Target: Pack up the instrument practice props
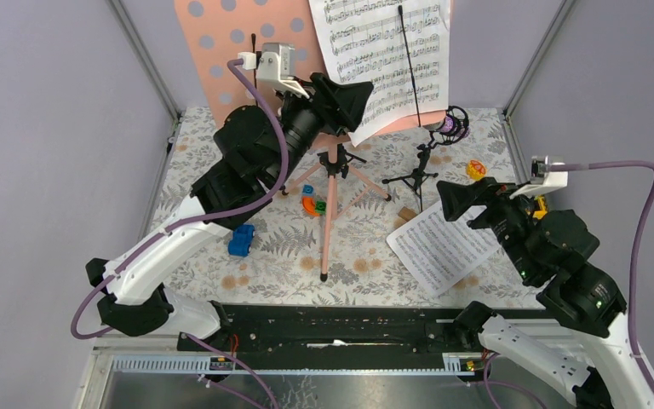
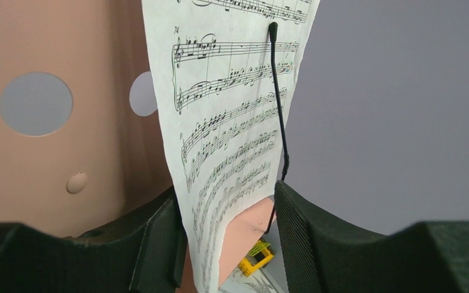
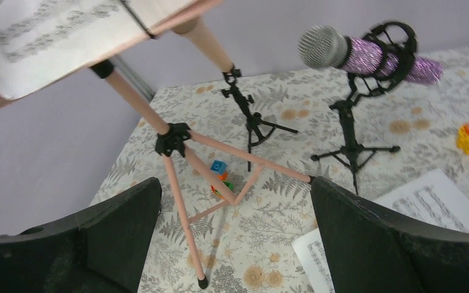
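The salmon-pink perforated rack [image 1: 238, 43] stands on pink tripod legs [image 1: 332, 213] at the back. A white sheet-music page [image 1: 387, 51] leans on it under a black wire clip [image 2: 279, 97]. My left gripper [image 1: 345, 106] is open, with the lower corner of that page [image 2: 232, 122] hanging between its jaws, close to the left finger [image 2: 159, 244]. A second page [image 1: 443, 247] lies flat on the table. My right gripper [image 1: 464, 200] hovers open and empty over its far edge. The purple glitter microphone [image 3: 366, 56] sits on a black stand. A pink microphone shows partly behind the rack.
A blue toy car [image 1: 241, 240] lies left of the tripod. Orange, green and blue blocks [image 1: 311, 204] sit under the tripod. A yellow toy [image 1: 475, 169] lies by the microphone stand. A small black stand [image 3: 247, 113] holding the pink microphone stands behind the tripod. Grey walls enclose the table.
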### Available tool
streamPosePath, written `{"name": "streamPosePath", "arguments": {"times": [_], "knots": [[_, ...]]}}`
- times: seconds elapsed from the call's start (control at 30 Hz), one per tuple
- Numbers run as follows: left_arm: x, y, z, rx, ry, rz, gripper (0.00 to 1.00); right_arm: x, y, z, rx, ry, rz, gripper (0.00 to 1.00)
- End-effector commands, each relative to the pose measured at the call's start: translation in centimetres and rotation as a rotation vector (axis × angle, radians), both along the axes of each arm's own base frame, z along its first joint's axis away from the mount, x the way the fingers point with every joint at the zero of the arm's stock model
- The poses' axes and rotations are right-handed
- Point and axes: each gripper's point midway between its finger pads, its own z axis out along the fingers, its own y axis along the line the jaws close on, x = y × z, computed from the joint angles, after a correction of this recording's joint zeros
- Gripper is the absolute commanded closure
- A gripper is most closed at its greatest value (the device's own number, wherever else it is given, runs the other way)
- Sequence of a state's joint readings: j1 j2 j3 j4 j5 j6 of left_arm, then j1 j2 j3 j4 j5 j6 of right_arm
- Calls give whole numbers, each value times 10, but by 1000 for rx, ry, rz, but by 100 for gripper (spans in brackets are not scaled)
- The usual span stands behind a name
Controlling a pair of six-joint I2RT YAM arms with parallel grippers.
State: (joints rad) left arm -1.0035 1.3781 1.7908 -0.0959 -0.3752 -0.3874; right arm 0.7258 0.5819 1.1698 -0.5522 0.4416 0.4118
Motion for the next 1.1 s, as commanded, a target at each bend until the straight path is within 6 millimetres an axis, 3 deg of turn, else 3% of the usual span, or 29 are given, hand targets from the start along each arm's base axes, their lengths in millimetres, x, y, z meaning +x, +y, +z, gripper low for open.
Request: {"name": "streamPosePath", "arguments": {"times": [0.0, 0.27, 0.63, 0.83, 1.07], "knots": [[0, 6, 25, -41, -79, 26, 46, -5, 22, 55, -53, -155, 150, 1], [3, 6, 20, -28, -76, 44, 70, 5, 48, 116, -157, -276, 248, 4], [3, 10, 17, -22, -74, 57, 89, 55, 97, 167, -248, -262, 291, 6], [3, 14, 18, -31, -65, 68, 94, 85, 101, 183, -262, -258, 197, 17], [3, 14, 18, -39, -58, 63, 100, 101, 103, 187, -286, -255, 161, 28]]}}
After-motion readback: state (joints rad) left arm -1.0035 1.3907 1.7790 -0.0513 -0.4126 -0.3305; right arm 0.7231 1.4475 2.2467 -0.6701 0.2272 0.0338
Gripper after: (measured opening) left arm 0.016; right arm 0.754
